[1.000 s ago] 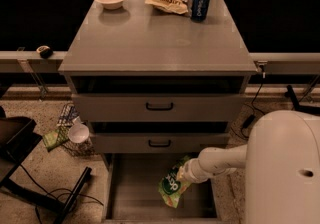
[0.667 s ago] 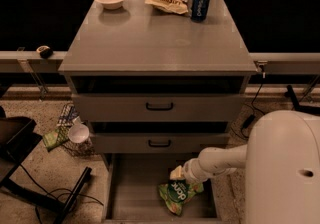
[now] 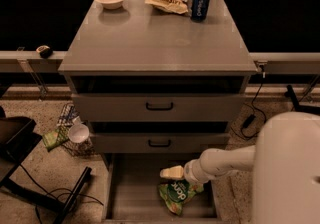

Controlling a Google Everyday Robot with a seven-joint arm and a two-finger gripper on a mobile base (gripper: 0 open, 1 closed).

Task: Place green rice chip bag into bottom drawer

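The green rice chip bag (image 3: 178,195) lies toward the front right corner of the bottom drawer (image 3: 134,194), the gripper (image 3: 171,172) just above its back edge, open and holding nothing.

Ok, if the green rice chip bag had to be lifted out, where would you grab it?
Probably pinch the crinkled edge nearest the cabinet on the green rice chip bag, coming from above. It lies flat on the floor of the bottom drawer, whose walls block side approaches. The gripper sits just over that edge.
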